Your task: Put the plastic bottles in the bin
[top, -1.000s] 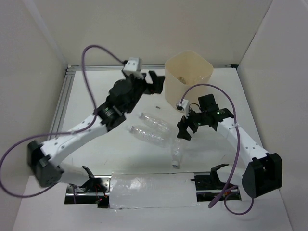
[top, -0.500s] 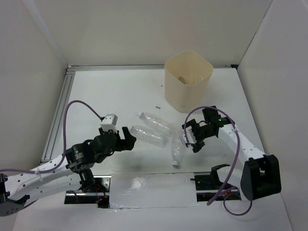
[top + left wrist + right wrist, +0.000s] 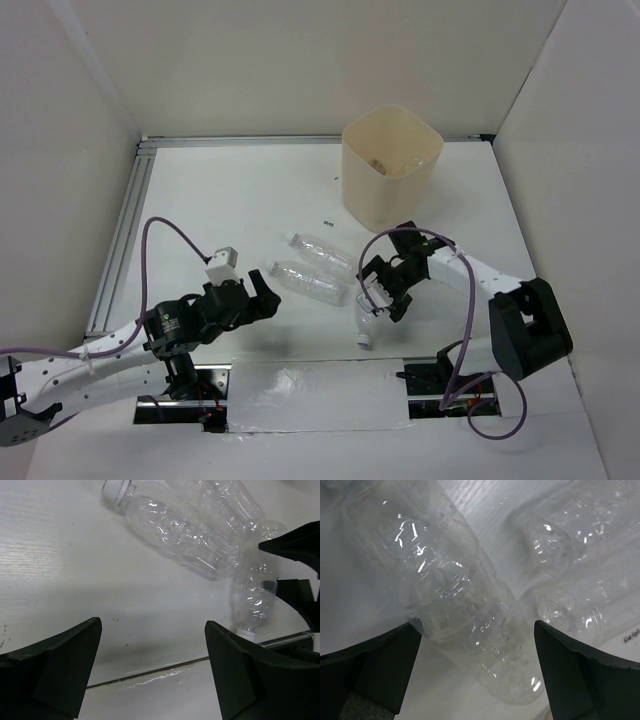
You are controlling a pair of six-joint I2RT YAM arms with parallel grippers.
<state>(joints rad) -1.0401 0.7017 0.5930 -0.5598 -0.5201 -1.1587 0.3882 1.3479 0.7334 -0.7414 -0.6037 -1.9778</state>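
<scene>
The 3 bottles (image 3: 308, 283) are thin clear plastic, crinkled and glossy, with bright glints on the ridges. One cap (image 3: 116, 487) is opaque white plastic. The bin (image 3: 375, 205) is smooth cream plastic with a matt finish. The table (image 3: 220, 200) is white and matt, with fine grain lines. The fingers (image 3: 65, 665) are matt black plastic. The rail (image 3: 122, 235) is bare grooved metal.

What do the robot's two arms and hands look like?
The left arm and right arm have white links, black joints and a looping purple cable each. The left hand and right hand are black, with two wedge-shaped fingers. A small white box sits on the left wrist.
</scene>
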